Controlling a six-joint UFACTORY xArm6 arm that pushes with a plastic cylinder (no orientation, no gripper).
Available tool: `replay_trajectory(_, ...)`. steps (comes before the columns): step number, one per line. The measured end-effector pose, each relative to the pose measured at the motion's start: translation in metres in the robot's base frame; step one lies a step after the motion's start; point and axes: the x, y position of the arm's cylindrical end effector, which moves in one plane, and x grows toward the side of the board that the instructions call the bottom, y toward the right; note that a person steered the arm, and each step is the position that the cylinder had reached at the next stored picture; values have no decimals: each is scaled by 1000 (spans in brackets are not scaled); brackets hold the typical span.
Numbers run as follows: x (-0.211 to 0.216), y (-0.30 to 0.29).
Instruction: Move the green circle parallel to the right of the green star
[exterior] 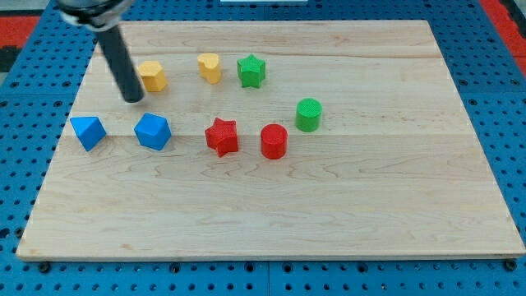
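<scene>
The green circle (308,114) stands on the wooden board right of centre. The green star (251,71) lies up and to the left of it, near the view's top. My tip (133,99) touches down at the view's left, just left of a yellow block (152,76) and above the blue blocks. It is far to the left of both green blocks.
A second yellow block (209,67) sits just left of the green star. A red star (222,136) and a red cylinder (274,141) lie below and left of the green circle. A blue triangular block (88,131) and a blue cube sit at the left.
</scene>
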Motion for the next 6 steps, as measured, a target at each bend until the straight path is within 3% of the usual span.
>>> replay_trajectory(1, -25, -5)
replay_trajectory(2, 4, 27)
replay_trajectory(3, 38, 143)
replay_trajectory(4, 78, 193)
replay_trajectory(5, 63, 248)
replay_trajectory(6, 13, 267)
